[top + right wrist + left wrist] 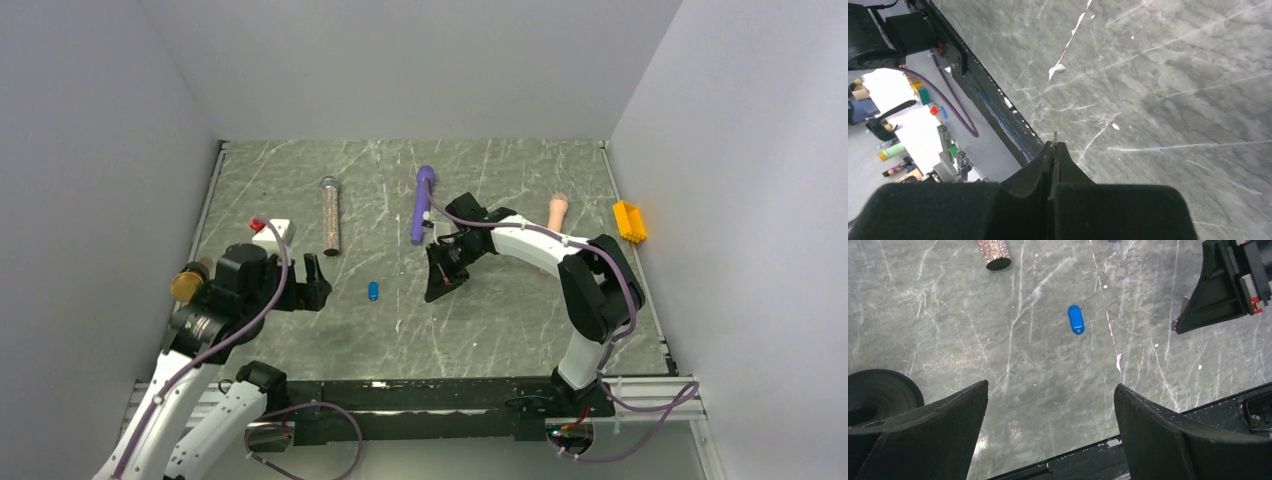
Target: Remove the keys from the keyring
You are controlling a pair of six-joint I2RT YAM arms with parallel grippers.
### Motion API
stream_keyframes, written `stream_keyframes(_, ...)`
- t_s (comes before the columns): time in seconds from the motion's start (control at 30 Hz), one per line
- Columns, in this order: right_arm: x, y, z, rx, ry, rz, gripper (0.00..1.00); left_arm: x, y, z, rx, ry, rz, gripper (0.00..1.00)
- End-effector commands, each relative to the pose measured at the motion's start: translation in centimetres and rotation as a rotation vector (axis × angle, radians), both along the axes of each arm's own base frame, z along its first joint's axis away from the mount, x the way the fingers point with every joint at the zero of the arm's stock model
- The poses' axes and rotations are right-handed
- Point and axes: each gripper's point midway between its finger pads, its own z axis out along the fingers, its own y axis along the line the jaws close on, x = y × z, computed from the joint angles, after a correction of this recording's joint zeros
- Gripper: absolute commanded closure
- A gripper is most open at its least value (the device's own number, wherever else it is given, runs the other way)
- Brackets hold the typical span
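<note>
The keyring [373, 291], a small blue plastic tag with a thin metal ring, lies flat on the grey marble table between the arms. It also shows in the left wrist view [1076, 319]. My left gripper [318, 282] is open and empty, hovering left of the tag [1050, 390]. My right gripper [437, 292] is to the right of the tag, tips pointing down at the table. In the right wrist view it [1054, 146] is shut on a thin grey metal key [1055, 135] that pokes out past the tips. No other keys show.
A purple wand [421, 205] and a peach cylinder [556, 212] lie at the back. A glittery tube [330, 215] lies back left, and a yellow block [629, 220] sits at the right edge. A white box [272, 233] is near the left arm.
</note>
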Motion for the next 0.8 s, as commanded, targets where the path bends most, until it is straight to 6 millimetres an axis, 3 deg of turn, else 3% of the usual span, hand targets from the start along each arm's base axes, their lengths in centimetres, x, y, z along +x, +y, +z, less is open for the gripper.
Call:
stream_keyframes(0.0,1.9,-0.2,0.0,-0.048,-0.071,-0.001,1.00,0.7,0.3,2.0,-0.050,-0.158,0.032,0.01)
stream_keyframes(0.27,3.5,-0.9,0.4,-0.134,-0.126,-0.026,1.00,0.4,1.0,1.4,-0.080,-0.180,0.086,0.01)
stream_keyframes(0.53,3.4,-1.1,2.5,-0.120,-0.163,-0.044,0.58,0.0,1.0,1.3,-0.100,-0.173,0.096,0.01)
stream_keyframes(0.77,3.5,-0.9,5.7,-0.070,-0.215,-0.069,0.52,0.0,0.7,1.4,-0.100,-0.167,0.081,0.01)
